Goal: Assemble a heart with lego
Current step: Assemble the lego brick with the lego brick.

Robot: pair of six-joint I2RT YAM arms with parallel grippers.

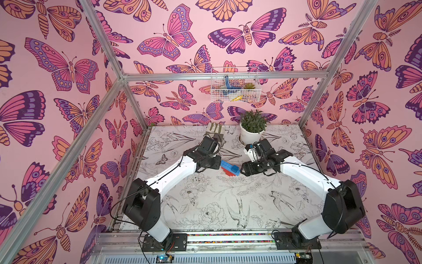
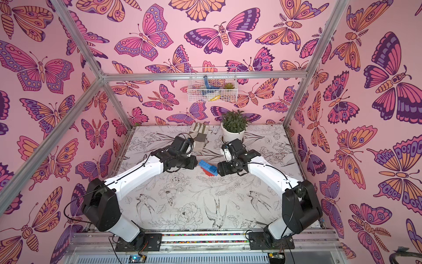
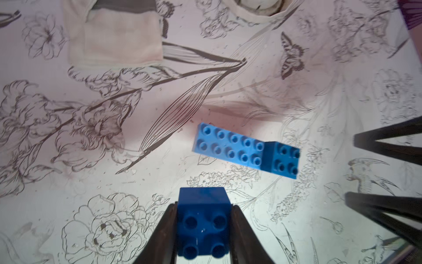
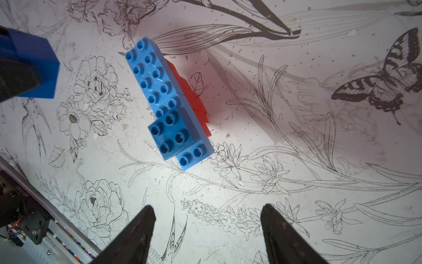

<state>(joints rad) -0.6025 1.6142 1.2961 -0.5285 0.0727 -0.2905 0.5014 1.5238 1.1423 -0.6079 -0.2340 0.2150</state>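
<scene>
Judging by how the pieces lie, the work is reckoned to be well along but unfinished: a partly built heart [image 1: 230, 168] is seen at the middle of the tabletop [image 1: 205, 201] in both top views, between the two arms, and one small blue brick [image 3: 203, 224] is not yet joined to it. That brick is pinched by its side walls between the left fingers [image 3: 164, 228] and is held above the tabletop, near the heart but apart from it. The right fingers [image 4: 137, 228] are spread wide with nothing between them and are placed near the heart without touching it. In the right wrist view the heart is shown as a long row of light blue bricks with a darker blue square brick seated near one end, and stepped red bricks are visible along one side; how red is fixed to blue cannot be made out. At least the held brick is judged to remain, probably to be pressed onto the bare studs of the long row. No other loose brick is found in these views. The bricks are made of hard, glossy moulded plastic, with flat walls, crisp corners and round hollow studs set in pairs. The tabletop is covered by a matt white sheet printed with black line drawings of flowers and birds, and it is lightly speckled with grit.
</scene>
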